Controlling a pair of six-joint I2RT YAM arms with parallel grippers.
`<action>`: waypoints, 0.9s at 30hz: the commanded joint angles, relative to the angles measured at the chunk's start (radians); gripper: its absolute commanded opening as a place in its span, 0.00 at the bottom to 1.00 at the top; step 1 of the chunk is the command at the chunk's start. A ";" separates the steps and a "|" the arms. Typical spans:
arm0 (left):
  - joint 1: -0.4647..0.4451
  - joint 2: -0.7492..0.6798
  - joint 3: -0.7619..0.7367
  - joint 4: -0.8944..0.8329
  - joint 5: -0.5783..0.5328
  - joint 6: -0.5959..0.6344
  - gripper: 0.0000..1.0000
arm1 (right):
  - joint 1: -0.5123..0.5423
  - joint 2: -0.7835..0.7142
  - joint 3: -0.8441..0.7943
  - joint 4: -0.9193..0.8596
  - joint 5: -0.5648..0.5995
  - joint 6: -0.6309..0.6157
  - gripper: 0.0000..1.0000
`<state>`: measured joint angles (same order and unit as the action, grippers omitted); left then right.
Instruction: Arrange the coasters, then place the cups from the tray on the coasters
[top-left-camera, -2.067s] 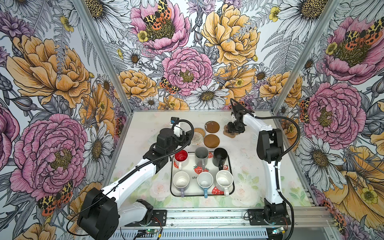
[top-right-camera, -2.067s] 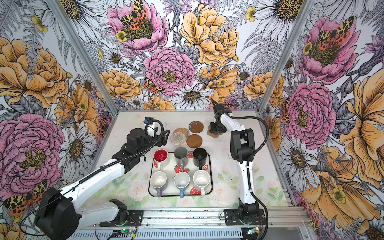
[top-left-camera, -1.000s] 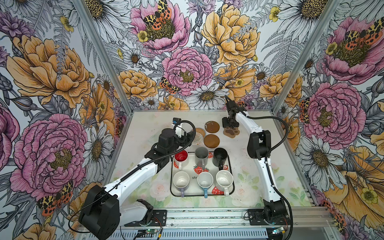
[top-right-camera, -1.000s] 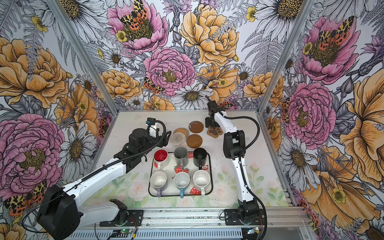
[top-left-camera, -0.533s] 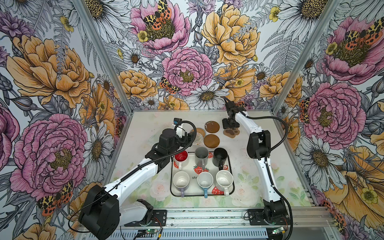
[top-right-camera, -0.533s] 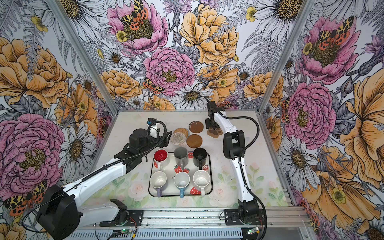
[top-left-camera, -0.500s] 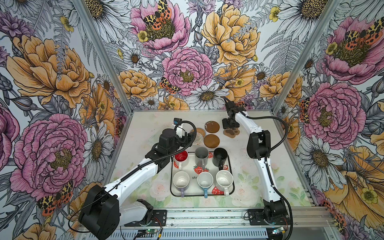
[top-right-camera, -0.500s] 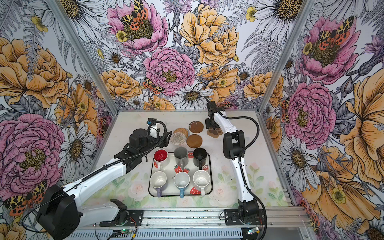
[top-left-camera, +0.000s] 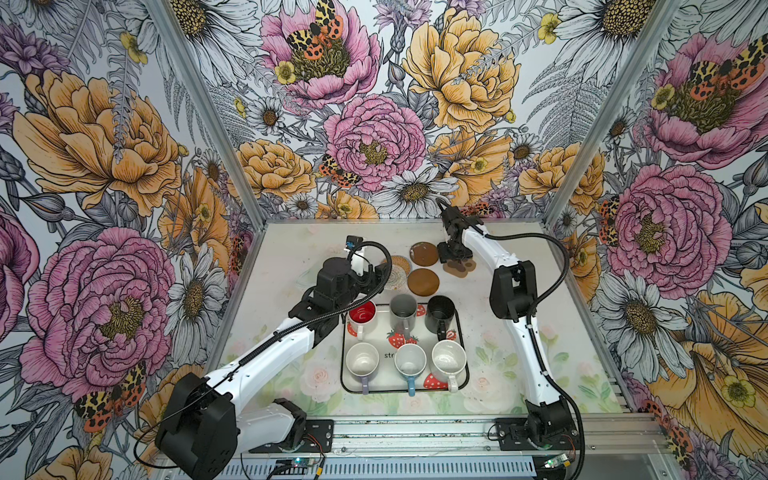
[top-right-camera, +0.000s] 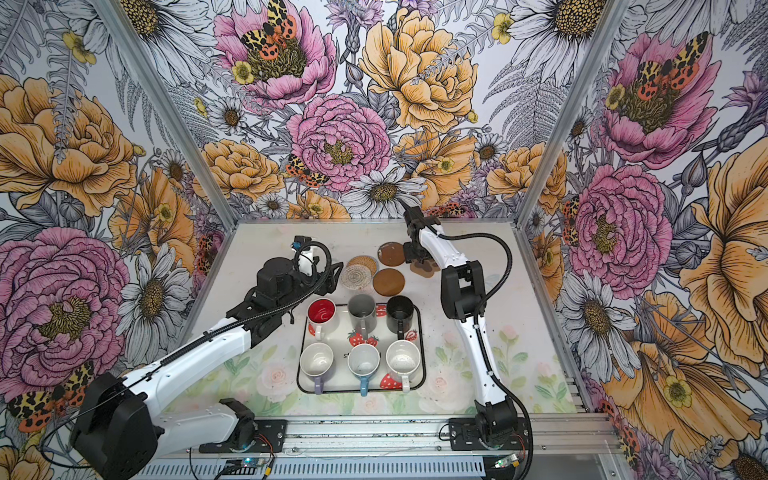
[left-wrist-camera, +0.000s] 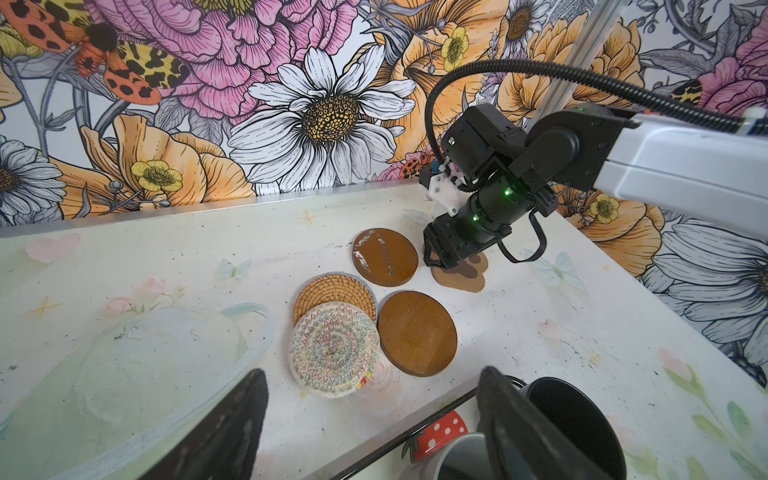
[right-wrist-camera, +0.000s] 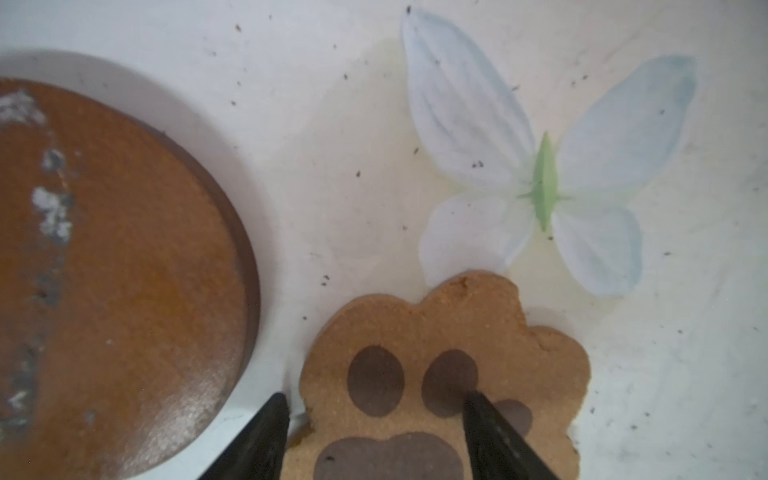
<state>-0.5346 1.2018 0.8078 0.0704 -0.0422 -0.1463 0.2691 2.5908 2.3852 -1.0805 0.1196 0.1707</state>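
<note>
**A:** Entry one, cups?
**B:** Six cups (top-left-camera: 410, 359), all upright on the tray (top-left-camera: 384, 384).
**A:** Coasters?
**B:** On the desk (top-left-camera: 291, 266) just beyond the tray's far edge: brown disc (top-left-camera: 423, 281), a second behind it (top-left-camera: 424, 252), tan woven coaster (top-left-camera: 401, 262) partly under a pale patterned coaster (top-left-camera: 395, 276), and paw coaster (top-left-camera: 460, 268) rightmost.
**A:** Grippers?
**B:** The left gripper (left-wrist-camera: 371, 374): jaws wide apart, holding nothing, by the tray's far-left corner. The right gripper (right-wrist-camera: 376, 405): jaws apart, one finger over the paw coaster, the other beside its edge.

Only "str" reads on the tray (top-left-camera: 386, 369), the rest hidden. It lies nearer the left hand (left-wrist-camera: 370, 378) than the right hand (right-wrist-camera: 374, 405)
</note>
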 joint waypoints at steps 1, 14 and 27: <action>-0.010 -0.030 -0.017 0.006 0.004 0.025 0.80 | -0.012 -0.019 -0.079 -0.055 0.012 -0.010 0.68; -0.016 -0.036 -0.018 0.006 0.008 0.024 0.81 | -0.044 -0.136 -0.266 -0.052 -0.004 -0.082 0.67; -0.019 -0.026 -0.018 0.013 0.013 0.025 0.80 | -0.067 -0.238 -0.434 0.013 -0.014 -0.157 0.67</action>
<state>-0.5461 1.1908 0.8040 0.0704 -0.0422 -0.1459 0.2138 2.3581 1.9877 -1.0527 0.1028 0.0448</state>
